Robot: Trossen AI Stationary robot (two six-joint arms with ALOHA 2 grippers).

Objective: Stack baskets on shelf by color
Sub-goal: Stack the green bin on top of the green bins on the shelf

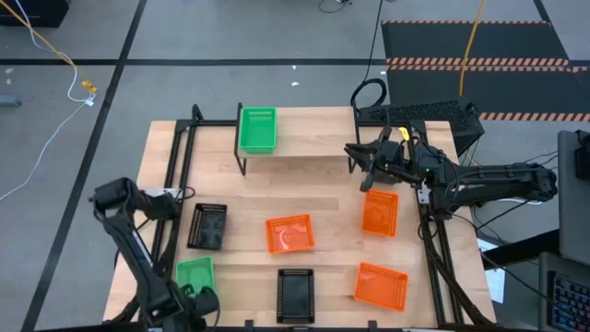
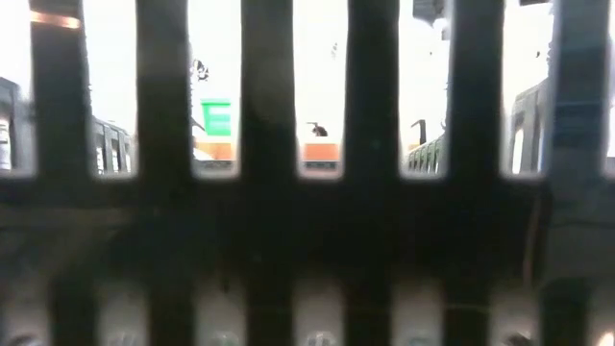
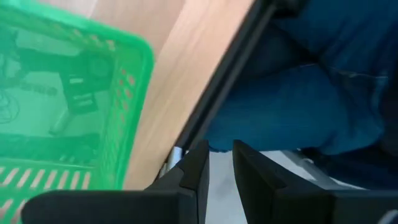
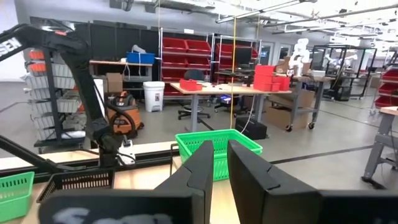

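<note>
In the high view the shelf (image 1: pixel 309 148) stands at the table's far middle, with a green basket (image 1: pixel 257 129) on its left end. Another green basket (image 1: pixel 194 273) rests on the table's near left. Two black baskets (image 1: pixel 207 226) (image 1: pixel 295 295) and three orange baskets (image 1: pixel 289 233) (image 1: pixel 379 212) (image 1: pixel 382 285) lie on the table. My right gripper (image 1: pixel 355 152) (image 4: pixel 221 148) hovers by the shelf's right end, slightly open and empty, pointing at the shelf's green basket (image 4: pixel 217 146). My left gripper (image 1: pixel 205 300) (image 3: pixel 219 152) sits at the near left edge beside the green basket (image 3: pixel 62 106), slightly open and empty.
A black basket's slotted wall (image 2: pixel 307 192) fills the low view; only slivers of green and orange show through it. Black frame rails (image 1: pixel 180 175) (image 1: pixel 433 240) run along the table's left and right sides. Blue cloth (image 3: pixel 311 93) shows past the near table edge.
</note>
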